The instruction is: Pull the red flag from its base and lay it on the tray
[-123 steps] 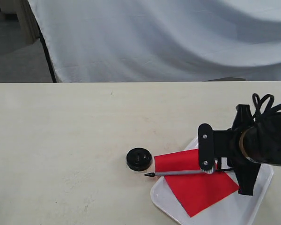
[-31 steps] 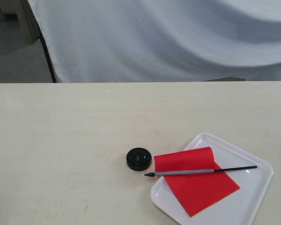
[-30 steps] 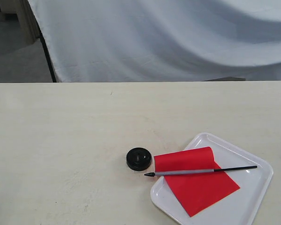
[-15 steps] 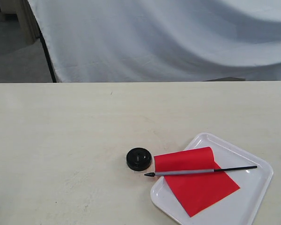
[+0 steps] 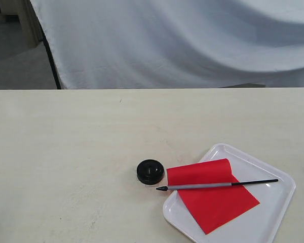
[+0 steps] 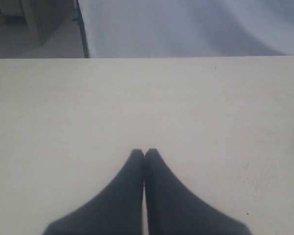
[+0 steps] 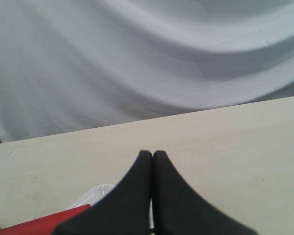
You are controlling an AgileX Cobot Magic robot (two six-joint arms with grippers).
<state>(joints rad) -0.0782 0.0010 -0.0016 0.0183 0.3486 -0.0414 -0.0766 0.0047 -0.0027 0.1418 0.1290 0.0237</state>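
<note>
The red flag (image 5: pixel 213 195) lies flat on the white tray (image 5: pixel 278 205) at the front right of the table. Its pole runs across the cloth, and the pointed black tip (image 5: pixel 160 189) sticks out past the tray's left rim. The round black base (image 5: pixel 150 171) sits on the table just left of the tray, with nothing in its hole. No arm shows in the exterior view. My left gripper (image 6: pixel 144 152) is shut over bare table. My right gripper (image 7: pixel 152 154) is shut with nothing in it, with a corner of the tray (image 7: pixel 95 193) and red cloth (image 7: pixel 44 224) below it.
A pale wooden table (image 5: pixel 91 136) fills the view, with a white draped cloth (image 5: pixel 182 40) hanging behind its far edge. A dark gap and floor show at the far left (image 5: pixel 15 50).
Four seconds ago the right gripper was open at the flag's pole over the tray. It has since shut and drawn back out of the exterior view. Over the last second nothing has moved.
</note>
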